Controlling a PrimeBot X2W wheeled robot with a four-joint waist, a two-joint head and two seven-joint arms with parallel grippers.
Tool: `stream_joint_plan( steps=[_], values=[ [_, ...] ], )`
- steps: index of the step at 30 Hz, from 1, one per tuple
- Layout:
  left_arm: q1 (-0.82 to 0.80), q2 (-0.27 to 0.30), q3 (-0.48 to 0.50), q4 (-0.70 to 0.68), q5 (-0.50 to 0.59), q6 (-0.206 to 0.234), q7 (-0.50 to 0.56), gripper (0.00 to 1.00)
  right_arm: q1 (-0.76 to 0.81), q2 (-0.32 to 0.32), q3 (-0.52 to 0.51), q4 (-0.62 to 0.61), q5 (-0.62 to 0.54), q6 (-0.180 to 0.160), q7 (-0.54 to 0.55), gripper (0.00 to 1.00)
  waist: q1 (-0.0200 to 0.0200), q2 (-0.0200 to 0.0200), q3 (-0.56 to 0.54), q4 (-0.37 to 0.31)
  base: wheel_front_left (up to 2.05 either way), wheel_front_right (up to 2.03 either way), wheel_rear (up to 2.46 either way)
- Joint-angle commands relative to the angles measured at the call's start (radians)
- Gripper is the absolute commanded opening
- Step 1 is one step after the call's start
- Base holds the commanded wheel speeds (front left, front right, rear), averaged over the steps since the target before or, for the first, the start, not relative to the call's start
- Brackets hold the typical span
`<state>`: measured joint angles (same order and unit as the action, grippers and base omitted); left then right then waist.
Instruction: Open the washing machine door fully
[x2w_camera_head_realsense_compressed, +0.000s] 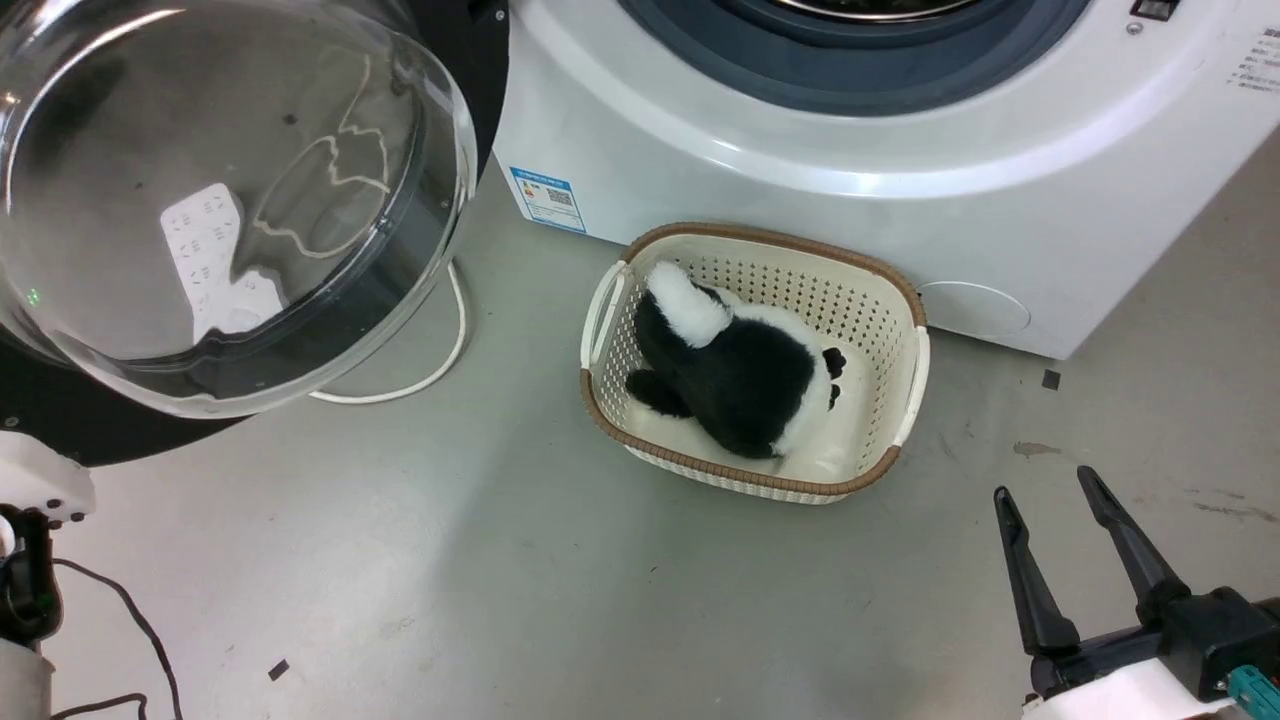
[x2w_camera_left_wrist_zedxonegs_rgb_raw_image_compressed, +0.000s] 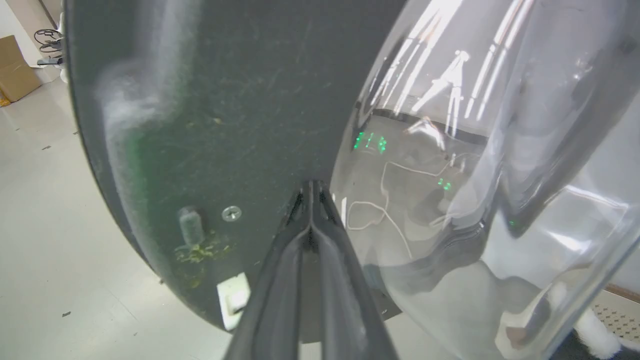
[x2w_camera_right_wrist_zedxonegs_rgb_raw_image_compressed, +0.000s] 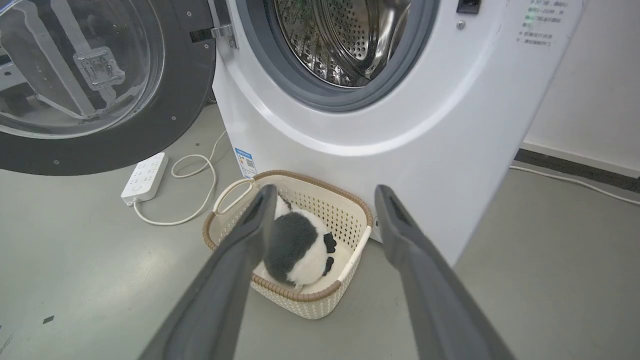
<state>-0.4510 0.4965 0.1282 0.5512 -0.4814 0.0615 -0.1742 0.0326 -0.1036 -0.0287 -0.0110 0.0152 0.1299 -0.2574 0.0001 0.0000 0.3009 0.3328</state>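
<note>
The door stands wide open left of the washer, the left gripper, fingers closed and empty, at its inner face, apparently to push, while the right gripper waits open and empty.

1. The washing machine is white, with a grey gasket and a hole-dotted steel drum.
2. The washing machine door is glossy black around clear glass.
3. The basket is cream, latticed with small holes, edged in brown weave.
4. The plush toy is black and white.
5. My right end effector has dark grey fingers.
</note>
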Motion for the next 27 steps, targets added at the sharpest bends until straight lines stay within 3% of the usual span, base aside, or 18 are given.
stream_joint_plan(
  steps=[1,7,12,18,25,26,27],
  values=[
    [-0.015,0.012,-0.002,0.015,-0.001,-0.005,-0.012,0.00,-0.013,-0.008,-0.002,-0.005,-0.007,0.001,-0.004,1.00,-0.0001,0.0000,-0.004,-0.002,0.00,0.00,0.00],
    [-0.012,0.004,-0.011,0.015,0.021,-0.019,-0.069,0.00,-0.021,-0.002,-0.006,-0.017,-0.007,0.001,-0.004,1.00,-0.0001,0.0000,-0.056,-0.027,0.00,0.00,0.00],
    [0.075,-0.032,0.008,-0.184,0.062,-0.008,-0.086,0.00,-0.025,0.018,-0.031,-0.056,-0.010,0.001,-0.004,1.00,-0.0001,0.0000,-0.120,-0.069,0.00,0.00,0.00],
    [0.237,-0.136,-0.027,-0.467,0.114,0.007,-0.087,0.00,0.003,0.038,-0.048,-0.084,-0.029,0.001,-0.004,1.00,-0.0001,0.0000,-0.206,-0.137,0.00,0.00,0.00],
    [0.392,-0.232,-0.136,-0.582,0.168,0.042,-0.083,0.00,0.042,0.050,-0.043,-0.085,-0.037,0.001,-0.004,1.00,-0.0001,0.0000,-0.269,-0.223,0.00,0.00,0.00],
    [0.406,-0.242,-0.148,-0.581,0.175,0.046,-0.083,0.07,0.046,0.050,-0.040,-0.082,-0.038,0.001,-0.004,1.00,-0.0001,0.0000,-0.274,-0.233,0.00,0.00,0.00],
    [0.419,-0.255,-0.159,-0.582,0.180,0.050,-0.084,0.48,0.049,0.051,-0.038,-0.079,-0.038,0.001,-0.004,1.00,-0.0001,0.0000,-0.279,-0.242,0.00,0.00,0.00]
  ],
)
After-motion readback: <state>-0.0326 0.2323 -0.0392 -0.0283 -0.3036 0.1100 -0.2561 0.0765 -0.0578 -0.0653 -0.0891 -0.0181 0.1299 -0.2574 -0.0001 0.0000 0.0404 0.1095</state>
